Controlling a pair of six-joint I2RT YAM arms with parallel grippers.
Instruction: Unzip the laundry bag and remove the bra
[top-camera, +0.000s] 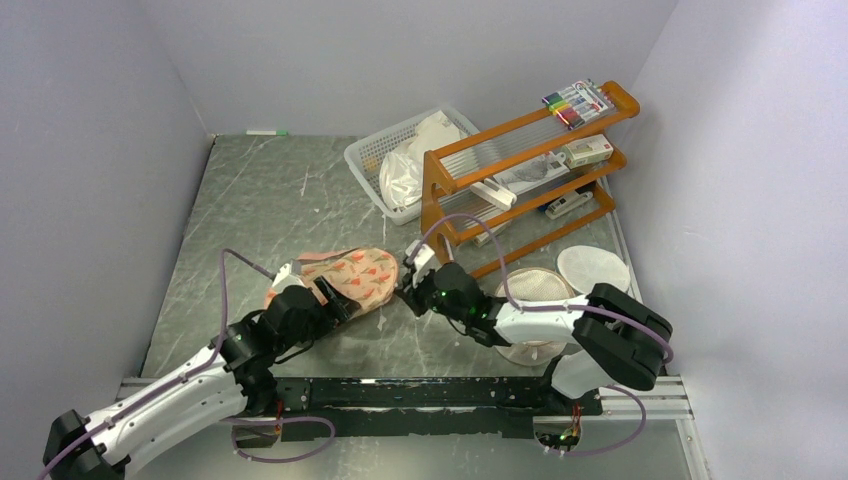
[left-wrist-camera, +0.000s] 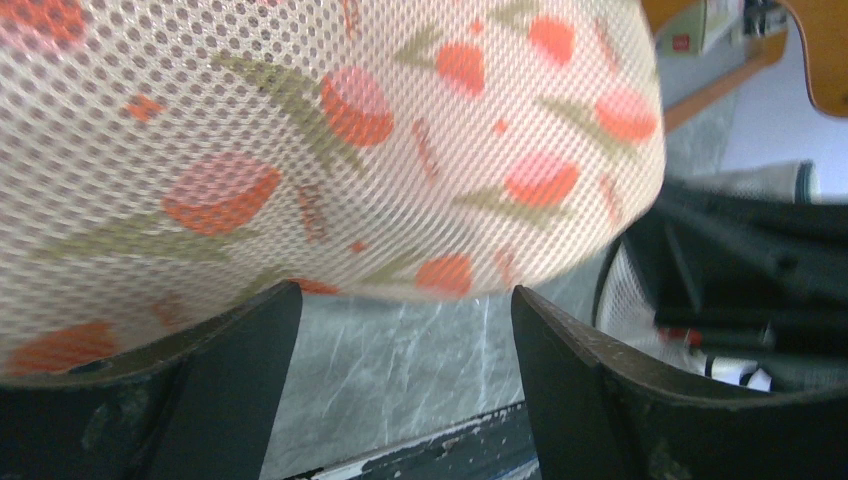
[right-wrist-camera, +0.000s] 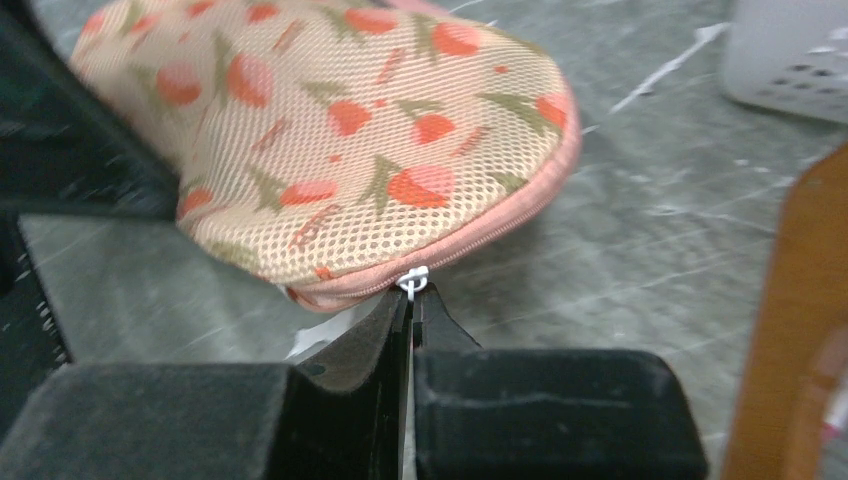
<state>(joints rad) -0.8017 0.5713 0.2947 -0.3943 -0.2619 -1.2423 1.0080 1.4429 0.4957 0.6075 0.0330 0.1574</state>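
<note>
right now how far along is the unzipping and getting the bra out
Done: the right gripper is shut on the white zip pull of the laundry bag. In hand: the left gripper stands open at the bag's edge. Left: the zip looks closed; no bra shows.

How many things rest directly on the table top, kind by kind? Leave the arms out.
Flowered laundry bag: 1
White basket: 1
Wooden rack: 1
Round white mesh cases: 2
Marker pen: 1
Total: 6

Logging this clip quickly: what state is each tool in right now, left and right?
Left tool: open, jaws spread at the laundry bag's edge.
Right tool: closed, pinching the white zip pull.
</note>
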